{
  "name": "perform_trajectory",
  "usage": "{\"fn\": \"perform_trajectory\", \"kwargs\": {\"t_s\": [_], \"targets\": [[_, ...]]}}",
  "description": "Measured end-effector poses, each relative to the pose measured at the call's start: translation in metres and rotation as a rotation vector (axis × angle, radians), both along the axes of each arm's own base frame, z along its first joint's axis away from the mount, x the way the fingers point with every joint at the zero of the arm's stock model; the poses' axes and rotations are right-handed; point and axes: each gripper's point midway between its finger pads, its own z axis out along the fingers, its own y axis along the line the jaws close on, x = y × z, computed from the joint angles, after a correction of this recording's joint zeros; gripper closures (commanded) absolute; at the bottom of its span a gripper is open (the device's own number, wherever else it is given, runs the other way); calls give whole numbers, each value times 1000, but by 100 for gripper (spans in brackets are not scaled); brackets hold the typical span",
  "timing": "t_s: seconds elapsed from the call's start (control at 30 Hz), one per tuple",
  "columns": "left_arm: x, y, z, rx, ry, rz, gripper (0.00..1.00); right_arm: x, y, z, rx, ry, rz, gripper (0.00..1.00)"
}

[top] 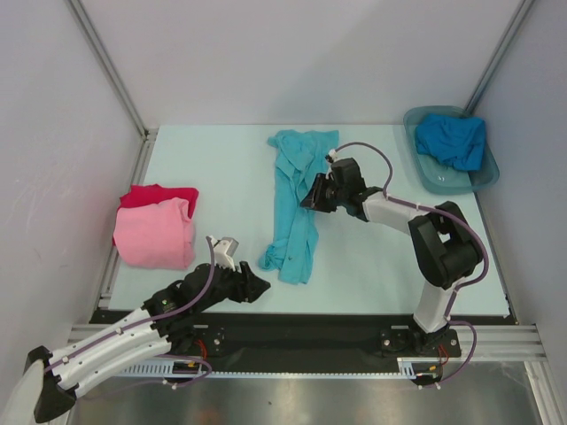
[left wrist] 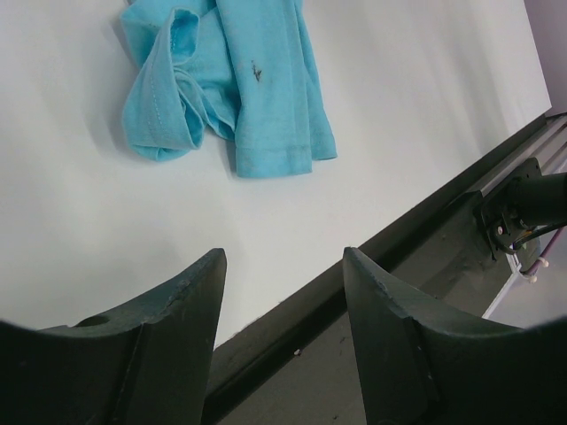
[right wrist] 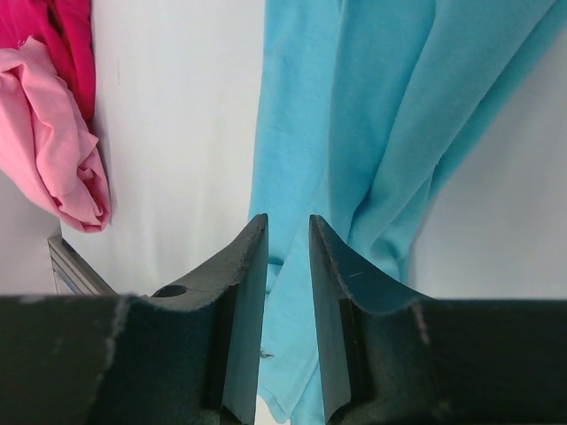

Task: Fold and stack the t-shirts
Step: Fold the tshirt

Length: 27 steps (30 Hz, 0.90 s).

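Fabric of the turquoise shirt (top: pixel 285 199) runs far to near mid-table; the right claw (top: pixel 307 200) sits at its right edge, jaws barely apart, grip unclear. The left claw (top: pixel 259 285) stands partly open.

Overhead view looks down; both wrist views (close, low) share the turquoise t-shirt (top: pixel 291 212).
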Motion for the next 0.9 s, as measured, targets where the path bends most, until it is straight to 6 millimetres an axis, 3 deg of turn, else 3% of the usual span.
{"fn": "perform_trajectory", "kwargs": {"t_s": [0.9], "targets": [[1, 1, 2, -5, -8, 7, 39, -3, -22, -22, 16, 46, -23, 69]]}}
